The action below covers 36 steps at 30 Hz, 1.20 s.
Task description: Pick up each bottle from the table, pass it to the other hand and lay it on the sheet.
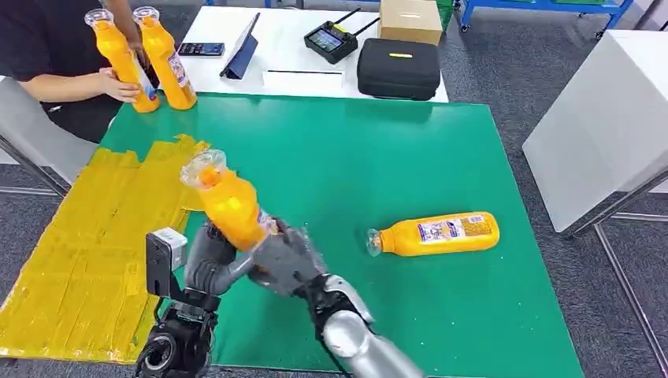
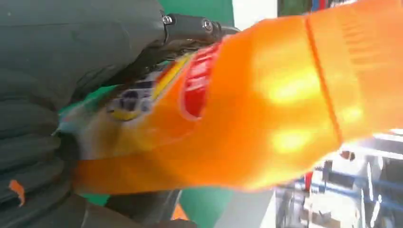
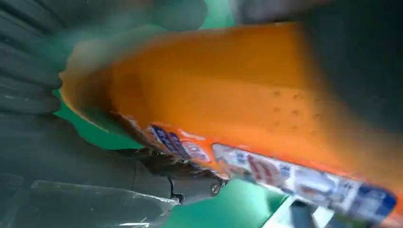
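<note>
— Where was the yellow sheet (image 1: 87,252) from the held bottle (image 1: 228,206)?

— Lower left of the frame, just beside it on the green mat (image 1: 410,157). The bottle tilted, cap toward upper left, over the mat's left part. Only the right hand (image 1: 285,258) wrapped its base; the left was nearer the sheet.

— And the wrist views?

— Its label, close up; another bottle (image 1: 435,234) lay right of centre in the head view only.
</note>
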Available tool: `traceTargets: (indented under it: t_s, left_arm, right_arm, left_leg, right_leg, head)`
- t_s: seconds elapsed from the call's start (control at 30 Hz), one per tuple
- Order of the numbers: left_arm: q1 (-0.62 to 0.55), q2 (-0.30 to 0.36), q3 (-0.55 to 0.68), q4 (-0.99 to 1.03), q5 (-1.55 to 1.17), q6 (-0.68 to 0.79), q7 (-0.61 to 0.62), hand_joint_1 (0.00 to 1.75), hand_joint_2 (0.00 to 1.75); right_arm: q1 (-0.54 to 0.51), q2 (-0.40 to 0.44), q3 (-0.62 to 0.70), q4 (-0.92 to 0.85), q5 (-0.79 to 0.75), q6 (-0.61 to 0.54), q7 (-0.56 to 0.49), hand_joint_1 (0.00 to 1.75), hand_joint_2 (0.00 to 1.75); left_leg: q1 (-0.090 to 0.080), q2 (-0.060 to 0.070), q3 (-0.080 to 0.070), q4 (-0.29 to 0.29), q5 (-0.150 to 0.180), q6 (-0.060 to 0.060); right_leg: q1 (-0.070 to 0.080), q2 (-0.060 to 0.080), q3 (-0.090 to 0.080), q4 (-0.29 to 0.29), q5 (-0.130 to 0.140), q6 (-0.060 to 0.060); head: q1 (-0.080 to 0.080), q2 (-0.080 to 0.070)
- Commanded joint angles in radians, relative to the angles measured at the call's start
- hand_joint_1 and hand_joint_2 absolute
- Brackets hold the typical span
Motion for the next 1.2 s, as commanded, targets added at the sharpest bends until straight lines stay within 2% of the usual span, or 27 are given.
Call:
traceTargets:
  t_s: [0.03, 0.2, 0.33, 0.37, 0.4, 0.9, 1.0, 1.2]
  left_arm:
    - [-0.009, 0.018, 0.009, -0.044, -0.002, 0.01, 0.009, 0.0, 1.75]
    - [0.029, 0.021, 0.08, -0.046, 0.019, 0.03, 0.011, 0.0, 1.75]
    - [0.04, 0.033, 0.09, -0.043, 0.017, 0.025, 0.004, 0.0, 1.75]
    - [0.043, 0.028, 0.093, -0.043, 0.02, 0.022, -0.001, 0.87, 1.75]
    - [0.043, 0.032, 0.089, -0.042, 0.017, 0.016, -0.003, 1.75, 1.75]
    - [0.074, 0.046, 0.081, -0.058, 0.02, 0.034, -0.032, 1.75, 1.75]
    - [0.106, 0.046, 0.085, -0.093, -0.002, 0.058, -0.037, 1.75, 1.75]
    - [0.108, 0.046, 0.085, -0.097, -0.003, 0.059, -0.037, 1.75, 1.75]
  right_arm:
    - [-0.081, 0.038, 0.209, 0.183, 0.046, 0.023, 0.001, 1.75, 1.75]
    - [-0.093, 0.04, 0.315, 0.174, 0.097, 0.027, -0.001, 1.75, 1.75]
    - [-0.096, 0.041, 0.323, 0.166, 0.092, 0.02, 0.001, 1.75, 1.75]
    - [-0.099, 0.034, 0.321, 0.16, 0.081, 0.012, 0.01, 1.75, 1.75]
    - [-0.101, 0.032, 0.316, 0.16, 0.075, 0.006, 0.014, 1.75, 1.75]
    - [-0.089, -0.012, 0.29, 0.133, 0.024, -0.045, 0.013, 1.75, 1.75]
    - [-0.08, -0.035, 0.263, 0.115, 0.04, -0.112, 0.023, 1.75, 1.75]
    - [-0.086, -0.045, 0.257, 0.115, 0.039, -0.108, 0.025, 1.75, 1.75]
  left_leg:
    - [0.0, 0.001, 0.003, 0.0, -0.002, 0.001]
    - [-0.001, 0.0, 0.006, 0.0, -0.002, 0.001]
    - [0.0, 0.0, 0.003, -0.001, -0.001, 0.001]
    - [-0.001, -0.002, 0.005, 0.0, -0.002, 0.001]
    - [0.0, -0.001, 0.002, 0.0, -0.001, 0.001]
    - [-0.001, -0.003, 0.004, -0.001, -0.001, 0.002]
    - [0.0, -0.002, 0.002, -0.001, -0.001, 0.001]
    - [-0.001, -0.004, 0.003, 0.0, -0.001, 0.002]
  right_leg:
    - [0.0, 0.001, 0.002, 0.0, -0.001, -0.004]
    - [0.0, 0.001, 0.004, 0.001, -0.002, -0.006]
    - [0.0, 0.0, 0.002, 0.0, -0.001, -0.004]
    - [0.0, -0.001, 0.004, 0.001, -0.003, -0.006]
    - [0.0, 0.0, 0.0, 0.0, -0.001, -0.004]
    - [0.0, -0.002, 0.004, -0.001, -0.002, -0.005]
    - [0.0, -0.001, 0.001, -0.001, -0.001, -0.003]
    - [0.0, -0.003, 0.003, 0.0, -0.002, -0.005]
  head:
    - [0.0, 0.0]
    - [0.0, 0.0]
    - [0.0, 0.0]
    - [0.0, 0.0]
    - [0.0, 0.0]
    - [0.0, 0.0]
    - [0.0, 0.0]
    - [0.0, 0.0]
